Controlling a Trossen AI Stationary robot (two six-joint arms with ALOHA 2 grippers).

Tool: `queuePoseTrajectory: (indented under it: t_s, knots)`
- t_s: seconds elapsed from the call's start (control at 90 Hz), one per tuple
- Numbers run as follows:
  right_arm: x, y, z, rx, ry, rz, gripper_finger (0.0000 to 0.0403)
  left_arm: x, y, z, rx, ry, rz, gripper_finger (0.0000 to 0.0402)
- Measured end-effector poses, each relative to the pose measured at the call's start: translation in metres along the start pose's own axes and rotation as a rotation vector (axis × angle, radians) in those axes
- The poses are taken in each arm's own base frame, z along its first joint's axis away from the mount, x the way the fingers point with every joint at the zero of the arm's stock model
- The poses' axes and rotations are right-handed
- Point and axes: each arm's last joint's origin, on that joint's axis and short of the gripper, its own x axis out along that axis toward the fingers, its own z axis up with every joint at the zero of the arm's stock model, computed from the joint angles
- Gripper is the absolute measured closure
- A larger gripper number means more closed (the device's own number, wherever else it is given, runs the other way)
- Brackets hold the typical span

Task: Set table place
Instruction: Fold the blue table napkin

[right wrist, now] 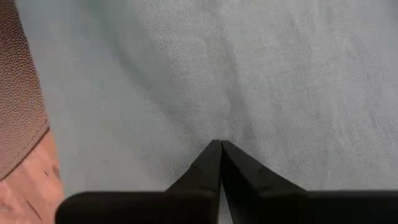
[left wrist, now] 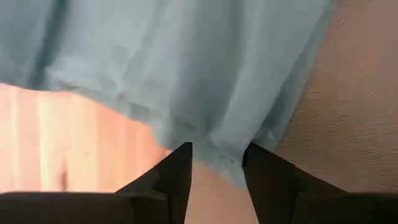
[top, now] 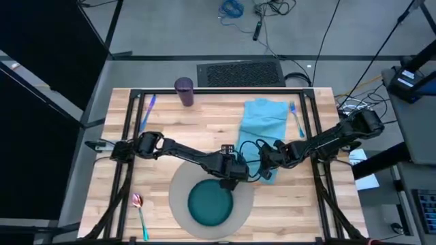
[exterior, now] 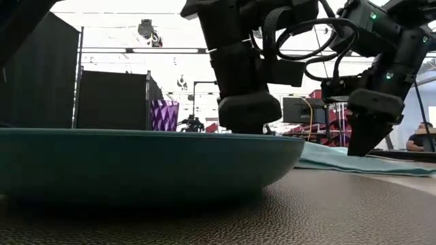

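The light blue napkin point(top: 262, 122) lies flat on the table point(top: 204, 129), its near end reaching the round grey mat point(top: 178, 194) that carries the teal plate point(top: 210, 203). My left gripper point(left wrist: 217, 158) is open at the mat's far edge, a finger on either side of the napkin's near corner point(left wrist: 239, 163); I cannot tell whether it touches it. My right gripper point(right wrist: 219, 144) is shut, tips down on the napkin's near part. A purple cup point(top: 184, 90) and blue knife point(top: 148, 109) sit far left, a blue fork point(top: 295, 116) beside the napkin, a spoon point(top: 139, 211) near left. My right gripper meets the napkin's top surface point(right wrist: 227, 127) with its closed fingertips, a little in from the near end. It comes from above, slanting from the table's right. Faint creases run to the tips; how much cloth is pinched does not show. The napkin stays lying on the table.
A black frame point(top: 133, 129) edges the tabletop. A dark floor mat lies beyond the far edge. The two arms come close together over the table's middle. Bare wood shows left of the napkin, between the cup and the mat.
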Motion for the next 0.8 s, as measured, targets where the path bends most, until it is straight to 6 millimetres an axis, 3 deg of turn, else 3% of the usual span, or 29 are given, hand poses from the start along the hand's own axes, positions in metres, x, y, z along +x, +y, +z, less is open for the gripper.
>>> queuePoseTrajectory:
  t_s: [0.133, 0.556, 0.8]
  knots:
    - [0.0, 0.0, 0.0, -0.001, 0.002, 0.003, 0.0403, -0.012, 0.006, 0.002, -0.029, -0.026, 0.027, 0.0277]
    - [0.0, 0.0, 0.0, -0.001, 0.005, 0.004, 0.0403, -0.014, 0.007, 0.002, -0.038, -0.025, 0.031, 0.0277]
    - [0.0, 0.0, 0.0, -0.001, 0.007, 0.005, 0.0403, -0.018, -0.003, 0.006, -0.04, -0.079, 0.016, 0.0281]
